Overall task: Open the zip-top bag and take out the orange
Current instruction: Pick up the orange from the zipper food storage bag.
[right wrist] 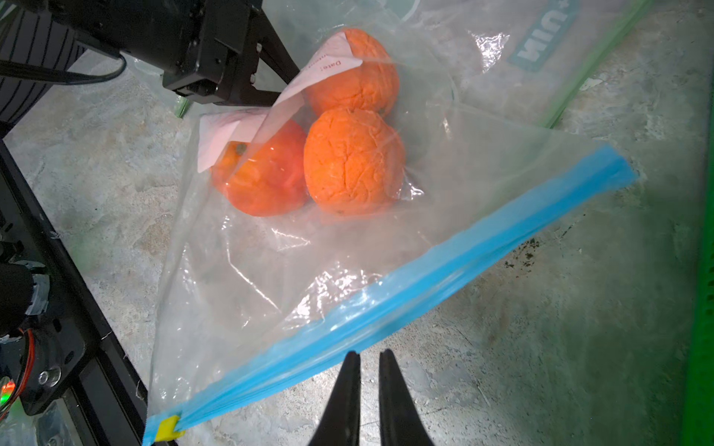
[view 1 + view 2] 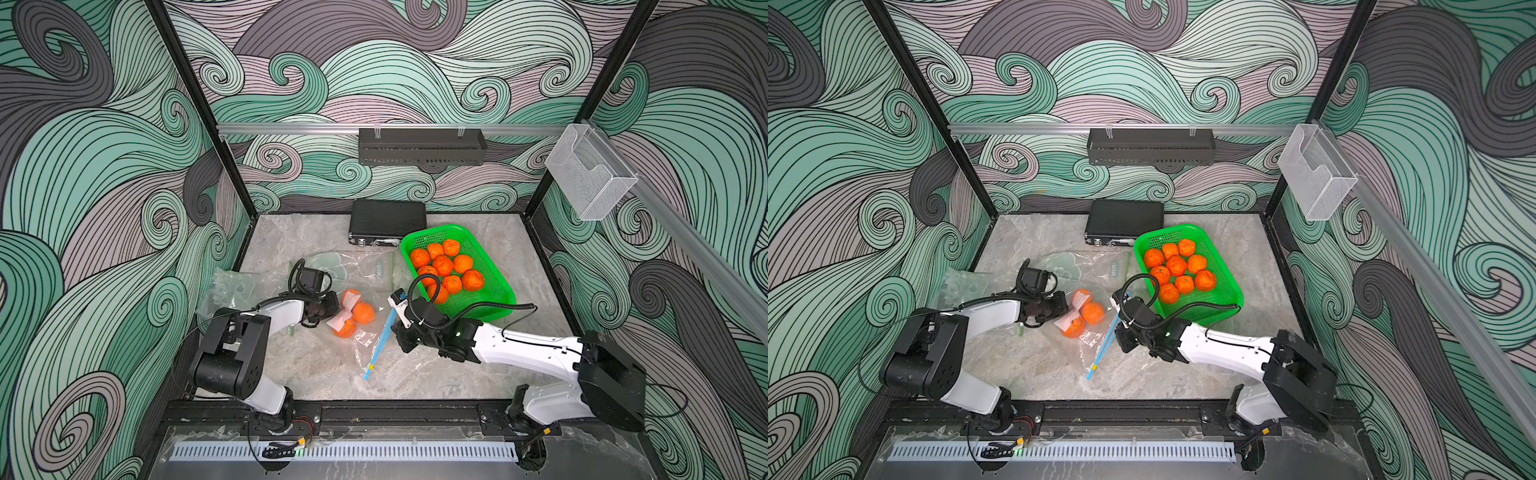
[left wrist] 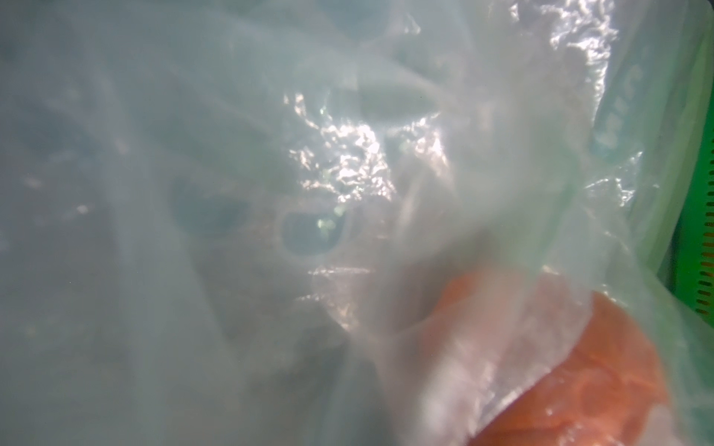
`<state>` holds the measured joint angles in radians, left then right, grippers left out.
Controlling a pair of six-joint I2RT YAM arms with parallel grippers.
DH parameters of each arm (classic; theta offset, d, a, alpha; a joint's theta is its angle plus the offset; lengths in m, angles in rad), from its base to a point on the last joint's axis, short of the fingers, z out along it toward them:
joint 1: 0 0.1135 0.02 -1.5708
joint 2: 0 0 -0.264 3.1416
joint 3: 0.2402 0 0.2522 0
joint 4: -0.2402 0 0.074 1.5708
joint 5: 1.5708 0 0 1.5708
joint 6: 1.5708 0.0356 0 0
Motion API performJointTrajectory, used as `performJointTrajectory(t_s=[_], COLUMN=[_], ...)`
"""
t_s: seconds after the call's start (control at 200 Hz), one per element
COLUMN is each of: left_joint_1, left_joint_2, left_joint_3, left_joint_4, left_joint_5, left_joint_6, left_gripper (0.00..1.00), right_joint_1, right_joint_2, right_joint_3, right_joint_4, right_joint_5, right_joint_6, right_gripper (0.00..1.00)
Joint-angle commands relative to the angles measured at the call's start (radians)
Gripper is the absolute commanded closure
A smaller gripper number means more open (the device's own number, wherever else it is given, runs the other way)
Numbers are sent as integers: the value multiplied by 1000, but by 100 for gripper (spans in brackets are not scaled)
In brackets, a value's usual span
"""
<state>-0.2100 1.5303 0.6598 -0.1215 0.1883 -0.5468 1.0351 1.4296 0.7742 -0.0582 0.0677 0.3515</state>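
1. Nearest on the grey desk (image 2: 316, 370) is a yellow slider (image 1: 168, 426). It sits at the near end of the bag's blue zip strip (image 1: 425, 278).
2. The right claw (image 1: 369, 353) hangs low over the desk on the strip's right side, with its tips right at the strip's edge. Its jaws are narrow, only a thin slit apart, and the desk shows between them. I see nothing held.
3. The bag (image 1: 309, 270) lies mid-desk between the two claws. It is clear film, with its strip edge toward the right arm. In both top views it sits left of the green basket (image 2: 496, 286).
4. Three oranges (image 1: 353, 160) are inside the bag, bunched at the end away from the strip and touching one another. A white label (image 1: 228, 131) lies on the film over them.
5. The left claw (image 1: 284, 87) is closed on the bag at that same end, beside the label. Its tips are hidden behind the film.
6. The left wrist view is veiled by blurred plastic. Only an orange patch and a green edge show through it.
7. Empty bags (image 2: 232, 286) lie crumpled by the left arm. A printed bag (image 2: 376, 266) lies flat just behind the oranges.
8. The basket stands right of the bag, toward the back. It holds nine loose oranges (image 2: 443, 265), packed close together.
9. A black case (image 2: 386, 218) lies against the back wall, just beside the basket's far corner.
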Motion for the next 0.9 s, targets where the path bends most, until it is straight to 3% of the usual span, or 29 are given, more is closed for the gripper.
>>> performJointTrajectory(t_s=[0.0, 0.235, 0.49, 0.786, 0.896], left_joint_1=[-2, -1, -1, -1, -2], left_joint_2=[33, 33, 35, 32, 34], left_joint_3=[9, 8, 8, 7, 7], left_joint_4=[-78, -80, -79, -79, -78], left_joint_5=[-17, -16, -15, -15, -15], left_joint_6=[10, 10, 10, 10, 9], left_gripper=[100, 100, 100, 100, 100], right_joint_1=[6, 6, -1, -34, -58], right_joint_2=[19, 77, 153, 233, 253], right_joint_3=[28, 61, 105, 125, 116], right_joint_4=[29, 51, 67, 129, 171], right_joint_5=[-11, -45, -77, -136, -167], right_joint_6=[0, -7, -123, -181, -181], right_gripper=[86, 85, 82, 74, 65])
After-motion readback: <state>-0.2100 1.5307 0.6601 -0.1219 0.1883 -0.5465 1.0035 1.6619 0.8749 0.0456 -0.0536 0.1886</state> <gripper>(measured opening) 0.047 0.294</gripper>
